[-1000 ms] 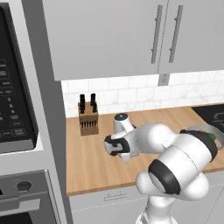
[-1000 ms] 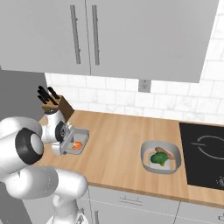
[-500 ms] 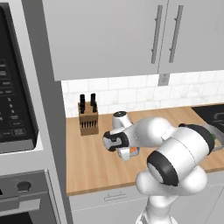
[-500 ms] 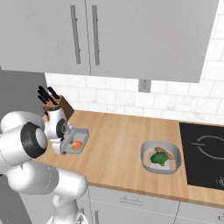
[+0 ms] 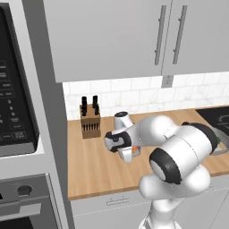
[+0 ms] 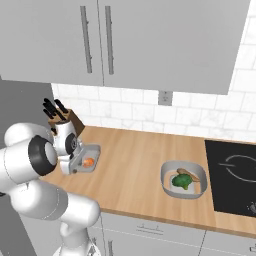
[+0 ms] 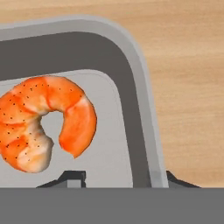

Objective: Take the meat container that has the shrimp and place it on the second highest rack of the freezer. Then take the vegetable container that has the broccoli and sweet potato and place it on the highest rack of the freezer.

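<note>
The meat container [image 6: 93,149], a small grey metal tray, is held just above the wooden counter in front of the knife block. The orange shrimp [image 6: 88,162] is curled up inside it. My gripper [image 6: 80,168] is down at the tray's near end. In the hand view the tray wall [image 7: 131,87] runs between my two fingertips [image 7: 72,177], with the shrimp [image 7: 43,122] just inside. The jaws are closed on the rim, holding the tray. The vegetable container [image 6: 167,172] holds broccoli [image 6: 181,182] and sweet potato [image 6: 186,173] further right. The freezer is out of view.
A knife block [image 5: 90,124] stands against the tiled wall behind the tray. A black cooktop [image 6: 235,175] is set into the counter at the right. Wall cabinets [image 6: 105,40] hang overhead. An oven stack [image 5: 18,134] borders the counter's left end.
The hand has moved up with the meat container's near rim in its grip. Its jaws have narrowed around the tray wall. Only the vegetable container lies where it was.
</note>
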